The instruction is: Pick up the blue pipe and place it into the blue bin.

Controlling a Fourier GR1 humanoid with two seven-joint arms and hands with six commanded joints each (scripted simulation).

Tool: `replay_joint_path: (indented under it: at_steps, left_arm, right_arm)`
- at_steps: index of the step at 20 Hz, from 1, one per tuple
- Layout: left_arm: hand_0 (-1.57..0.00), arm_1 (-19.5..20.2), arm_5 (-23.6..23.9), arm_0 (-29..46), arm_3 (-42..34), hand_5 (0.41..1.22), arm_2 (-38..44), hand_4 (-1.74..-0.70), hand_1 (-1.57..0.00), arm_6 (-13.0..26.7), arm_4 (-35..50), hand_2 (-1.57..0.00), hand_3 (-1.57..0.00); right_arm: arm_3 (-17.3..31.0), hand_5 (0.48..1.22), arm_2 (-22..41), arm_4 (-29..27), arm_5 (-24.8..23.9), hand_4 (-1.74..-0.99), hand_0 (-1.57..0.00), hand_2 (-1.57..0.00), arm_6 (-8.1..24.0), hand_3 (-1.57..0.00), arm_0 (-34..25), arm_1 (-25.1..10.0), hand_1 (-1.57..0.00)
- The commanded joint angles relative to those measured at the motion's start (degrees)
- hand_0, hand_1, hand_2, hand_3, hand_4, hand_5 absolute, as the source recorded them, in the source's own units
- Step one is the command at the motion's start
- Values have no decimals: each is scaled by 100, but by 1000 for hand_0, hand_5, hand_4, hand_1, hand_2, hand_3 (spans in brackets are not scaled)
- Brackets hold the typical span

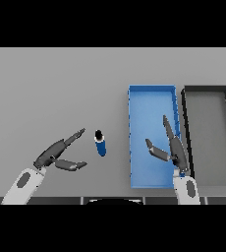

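1. You are in the approach step: the blue pipe (100, 143) has not been grasped and stands free on the grey surface (56, 88), between your two hands.

2. Your left hand (60, 153) sits just to the left of the pipe, with its fingers straight and spread from the thumb, so it is apart and holding nothing. The upper fingertips point toward the pipe but a gap is visible, so there is no contact.

3. Your right hand (170, 147) hangs over the blue bin (153, 89), fingers straight and parted from the thumb, also empty.

4. The pipe looks upright or nearly so: its dark open end shows at the top and the blue body runs down toward you, so its long axis is roughly vertical to the surface, perhaps leaning slightly. It is a short cylinder.

5. The blue bin lies just to the right of the pipe, its long side running away from you. A black bin (207, 89) lies beside it on the far right; avoid that one.

6. Next move, in my judgement: bring the left hand in the rest of the way so fingers and thumb sit either side of the body, then close. A nudge before closing could tip it over and let it roll.
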Motion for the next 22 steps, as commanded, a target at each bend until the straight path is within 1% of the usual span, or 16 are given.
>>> replay_joint_path:
  at_steps: [1,3,5,6,7,8,9,11,13,14,15,16,18,19,20,22]
  left_arm:
    - [1,-102,36,-56,56,466,-26,-1186,1,-36,-35,1,1]
    - [1,-368,100,-159,223,463,-170,-1189,1,92,-161,1,1]
    - [1,-544,82,-254,453,467,-233,-1200,1,109,-215,1,1]
    - [1,-709,84,-249,586,468,-331,-1206,1,82,-281,1,1]
    - [1,-859,113,-384,760,467,-365,-1195,1,193,-342,1,1]
    - [1,-995,112,-440,861,467,-385,-1191,1,162,-327,1,1]
    - [1,-1084,77,-528,978,469,-392,-1189,1,142,-316,1,1]
    - [1,-1295,102,-734,1216,464,-442,-1172,1,182,-404,1,1]
    - [1,-1405,139,-860,1458,459,-530,-1136,1,79,-620,1,1]
    - [1,-1503,158,-962,1562,462,-538,-1131,1,90,-650,1,1]
    - [1,-1616,85,-981,1635,479,-529,-1153,1,-28,-545,1,1]
    - [1,-1702,51,-1027,1725,495,-519,-1171,1,-12,-491,1,1]
    - [1,-1864,71,-1054,1863,533,-508,-1215,1,-242,-476,-1,1]
    - [1,-1982,113,-1043,1949,558,-520,-1240,-2,-278,-477,-39,-6]
    - [1,-2057,160,-1090,1936,585,-477,-1267,-40,-266,-426,-110,-43]
    - [-100,-2152,247,-1073,1929,651,-461,-1317,-265,-228,-393,-357,-215]
  right_arm:
    - [57,619,37,28,1,-1223,1,1,-51,1,11,37,1]
    - [81,621,-23,-11,12,-1228,1,1,-13,1,-22,-4,1]
    - [-71,623,51,55,-29,-1231,1,1,-117,1,105,43,1]
    - [-66,622,38,46,-29,-1229,1,1,-55,1,101,38,1]
    - [-17,621,3,4,-9,-1229,1,1,-65,1,105,26,1]
    - [-47,618,-8,-11,16,-1223,1,1,-112,1,156,-9,1]
    - [21,612,-42,-13,16,-1218,1,1,-82,1,140,-32,1]
    - [-86,608,6,19,5,-1208,1,1,-124,1,186,-11,1]
    - [-105,607,0,26,-41,-1204,1,1,-4,1,124,25,1]
    - [-111,605,18,11,-8,-1201,1,1,-14,1,140,26,1]
    - [-83,606,8,14,-2,-1202,1,1,-47,1,157,14,1]
    - [-57,607,-12,-21,12,-1204,1,1,29,1,98,12,1]
    - [-38,606,-61,-82,23,-1206,1,1,24,1,128,0,1]
    - [-50,605,-84,-98,28,-1204,1,1,-62,1,174,-21,1]
    - [-12,603,-67,-19,-16,-1196,1,1,-45,1,174,-18,1]
    - [-123,605,-5,-23,-16,-1198,1,1,-103,1,231,48,1]
